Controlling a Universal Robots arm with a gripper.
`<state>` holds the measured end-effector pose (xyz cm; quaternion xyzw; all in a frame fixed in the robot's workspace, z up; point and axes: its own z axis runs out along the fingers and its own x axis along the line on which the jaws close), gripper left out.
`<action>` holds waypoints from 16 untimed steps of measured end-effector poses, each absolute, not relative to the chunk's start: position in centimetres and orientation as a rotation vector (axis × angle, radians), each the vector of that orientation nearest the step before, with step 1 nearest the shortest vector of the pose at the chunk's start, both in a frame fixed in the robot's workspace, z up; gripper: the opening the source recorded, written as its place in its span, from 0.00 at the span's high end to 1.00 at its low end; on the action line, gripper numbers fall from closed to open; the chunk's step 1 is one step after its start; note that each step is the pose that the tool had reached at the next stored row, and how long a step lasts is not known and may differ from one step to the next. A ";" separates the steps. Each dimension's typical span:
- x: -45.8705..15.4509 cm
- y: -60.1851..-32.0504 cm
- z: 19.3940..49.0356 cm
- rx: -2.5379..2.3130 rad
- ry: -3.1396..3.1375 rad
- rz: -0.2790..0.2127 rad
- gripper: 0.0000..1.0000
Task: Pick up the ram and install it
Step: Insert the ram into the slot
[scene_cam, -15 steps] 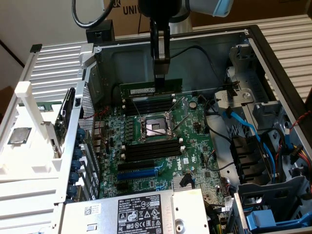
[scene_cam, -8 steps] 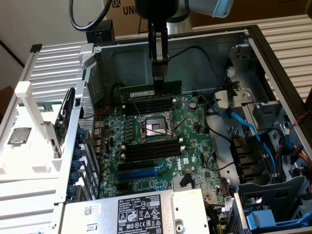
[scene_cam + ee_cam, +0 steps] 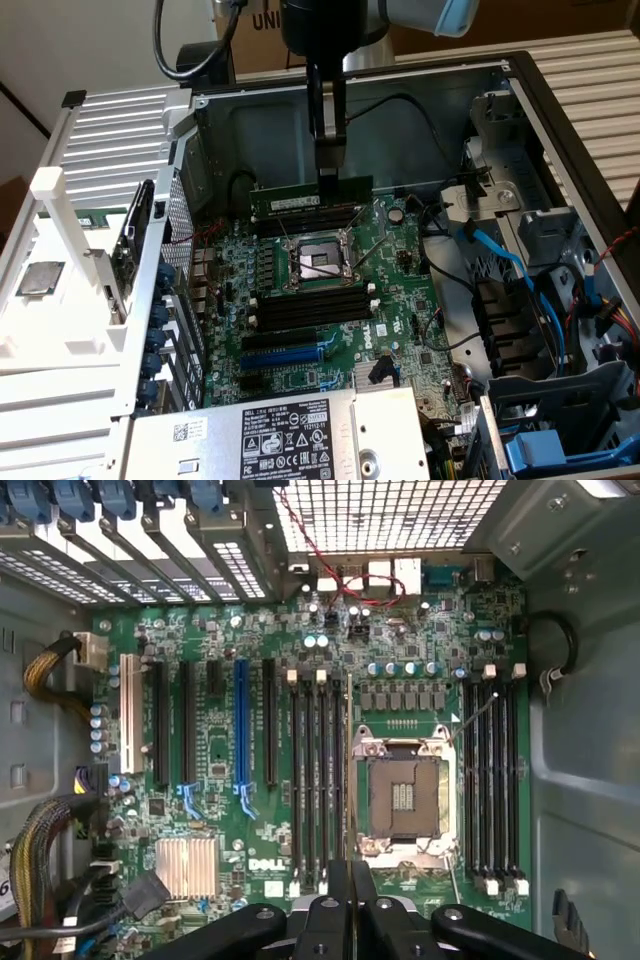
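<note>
The ram (image 3: 310, 200) is a long green stick with a pale label, held level above the motherboard (image 3: 395, 290). My gripper (image 3: 329, 172) comes straight down and is shut on the middle of the stick's upper edge. In the exterior view the ram overlaps the black memory slots (image 3: 300, 227) behind the CPU socket (image 3: 315, 262). In the wrist view my gripper (image 3: 350, 895) points down at the board. There the ram shows edge-on as a thin line (image 3: 348, 780) between a bank of black memory slots (image 3: 318, 780) and the CPU socket (image 3: 403, 795).
More black memory slots (image 3: 310, 312) and a blue expansion slot (image 3: 290, 357) lie in front of the socket. A silver power supply (image 3: 285, 435) stands at the front. Drive bays with blue cables (image 3: 500, 255) fill the exterior view's right. The case wall (image 3: 300, 120) stands behind the ram.
</note>
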<state>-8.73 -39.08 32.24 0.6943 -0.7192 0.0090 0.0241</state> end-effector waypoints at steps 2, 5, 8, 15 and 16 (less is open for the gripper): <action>-8.7 -39.4 31.9 2.150 -2.224 0.028 0.88; -8.5 -41.0 30.6 2.154 -2.220 0.028 0.88; -8.3 -42.7 29.6 2.158 -2.217 0.028 0.88; -8.6 -43.4 27.6 2.159 -2.215 0.028 0.88; -8.8 -43.4 27.4 2.159 -2.215 0.029 0.88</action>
